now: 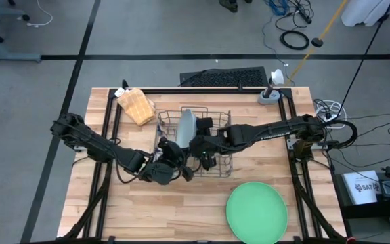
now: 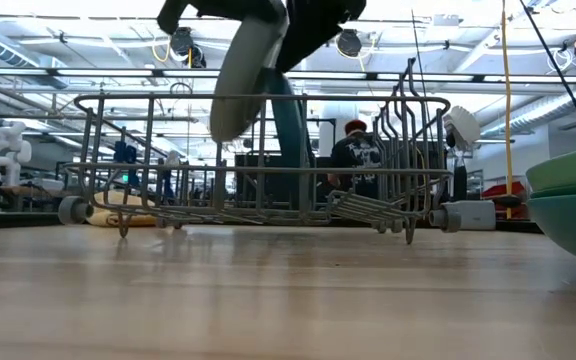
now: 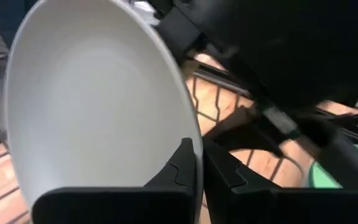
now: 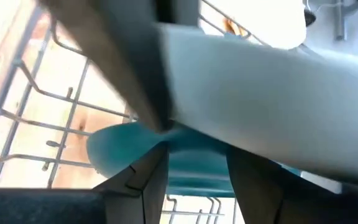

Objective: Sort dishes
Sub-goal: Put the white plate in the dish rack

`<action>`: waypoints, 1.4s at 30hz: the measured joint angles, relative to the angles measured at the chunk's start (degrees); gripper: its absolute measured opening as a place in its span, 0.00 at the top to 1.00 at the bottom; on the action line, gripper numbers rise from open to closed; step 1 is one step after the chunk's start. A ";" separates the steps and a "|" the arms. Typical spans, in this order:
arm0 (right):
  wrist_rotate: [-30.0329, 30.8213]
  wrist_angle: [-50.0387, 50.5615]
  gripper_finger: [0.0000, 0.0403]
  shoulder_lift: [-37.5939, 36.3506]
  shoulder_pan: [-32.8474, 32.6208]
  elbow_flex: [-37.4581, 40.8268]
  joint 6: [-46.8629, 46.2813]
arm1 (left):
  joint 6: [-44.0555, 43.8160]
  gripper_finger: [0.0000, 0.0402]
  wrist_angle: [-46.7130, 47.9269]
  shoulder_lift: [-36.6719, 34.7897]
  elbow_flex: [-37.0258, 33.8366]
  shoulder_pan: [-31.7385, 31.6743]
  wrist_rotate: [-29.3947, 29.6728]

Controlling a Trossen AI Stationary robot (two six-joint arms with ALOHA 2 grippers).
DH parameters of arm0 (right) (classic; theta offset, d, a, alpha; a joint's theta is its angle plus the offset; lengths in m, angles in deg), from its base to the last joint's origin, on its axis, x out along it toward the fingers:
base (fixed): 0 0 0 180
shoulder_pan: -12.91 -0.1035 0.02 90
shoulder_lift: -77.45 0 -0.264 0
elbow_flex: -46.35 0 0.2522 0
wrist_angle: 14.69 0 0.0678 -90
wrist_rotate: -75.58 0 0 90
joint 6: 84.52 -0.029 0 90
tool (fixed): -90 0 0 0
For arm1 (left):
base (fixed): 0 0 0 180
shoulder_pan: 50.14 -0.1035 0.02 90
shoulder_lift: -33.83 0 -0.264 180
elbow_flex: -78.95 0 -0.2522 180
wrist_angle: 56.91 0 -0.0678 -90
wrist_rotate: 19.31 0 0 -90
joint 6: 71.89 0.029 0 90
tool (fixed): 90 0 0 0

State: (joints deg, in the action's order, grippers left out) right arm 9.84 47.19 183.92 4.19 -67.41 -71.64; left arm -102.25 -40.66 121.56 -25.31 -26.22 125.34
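Note:
The small pale grey-white plate [image 1: 187, 127] stands on edge over the wire rack [image 1: 217, 115]. In the low view the pale plate [image 2: 248, 70] is tilted, with its lower edge just below the rack's top rail. My left gripper [image 1: 175, 156] [image 3: 197, 149] is shut on it. The dark teal plate [image 2: 290, 135] stands upright in the rack [image 2: 118, 150] behind it. My right gripper [image 1: 202, 148] [image 4: 194, 155] is open around the teal plate's top. The large light green plate [image 1: 257, 211] lies on the dark green plate [image 2: 573, 225] on the table. My left gripper pinches the pale plate's rim [image 3: 188, 134] between its two fingers, which lie across the edge. The plate is held on edge, tilted, its lower edge clear of the rack's floor. My right gripper has the teal plate's upper rim [image 4: 191, 167] between its fingers [image 4: 148, 177], from above. The plate stands in the rack.
The tan waffle cloth [image 1: 136, 105] lies at the table's far left, beside the rack. The two arms cross close together over the rack's near side. The green plate stack [image 2: 568, 170] takes up the near right. A person stands in the room behind the table.

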 joint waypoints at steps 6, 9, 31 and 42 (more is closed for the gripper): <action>1.96 0.71 0.61 -1.11 -1.16 0.13 0.76 | 2.47 0.97 -2.25 0.32 -0.07 -1.48 -2.31; 2.46 1.51 0.61 -1.86 -1.42 0.20 2.02 | 2.87 0.97 -3.90 1.18 0.02 -2.24 -3.48; 2.32 8.23 0.61 -9.00 -5.46 0.22 -0.07 | 16.42 0.97 -21.55 3.33 0.06 -3.20 -11.11; 2.38 5.76 0.61 -17.01 -9.40 -0.04 -1.31 | 13.56 0.97 -21.81 4.33 -0.01 -5.41 -16.14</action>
State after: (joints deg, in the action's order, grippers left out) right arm 12.22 52.95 166.91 -5.21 -67.46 -72.95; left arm -88.69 -62.47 125.89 -25.32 -31.63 109.21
